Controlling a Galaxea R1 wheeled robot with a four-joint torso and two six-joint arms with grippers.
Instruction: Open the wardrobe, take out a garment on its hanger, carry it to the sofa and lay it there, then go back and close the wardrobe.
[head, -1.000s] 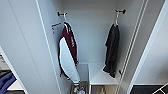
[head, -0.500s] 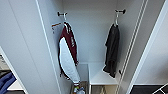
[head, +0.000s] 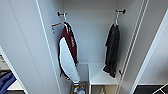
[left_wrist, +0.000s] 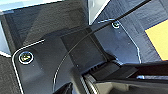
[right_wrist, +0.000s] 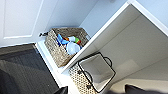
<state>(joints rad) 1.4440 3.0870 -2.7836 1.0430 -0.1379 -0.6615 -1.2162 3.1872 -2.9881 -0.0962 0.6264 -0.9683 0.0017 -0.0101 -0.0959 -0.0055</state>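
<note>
The wardrobe (head: 30, 50) stood open, the garment (head: 112, 50) hanging on its hanger (head: 116, 20) (both grippers: open).

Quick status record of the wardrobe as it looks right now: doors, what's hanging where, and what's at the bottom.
wardrobe: doors open, interior visible in the head view
garment: black, hanging limp at the interior's right side, not yet taken out
hanger: pale, hooked on a dark peg high on the right
red and white garment: hanging at the interior's left side from its own peg
woven basket: on the wardrobe floor, holding colourful items
lined basket: under the white shelf, looks empty
white shelf: low, below the black garment
</note>
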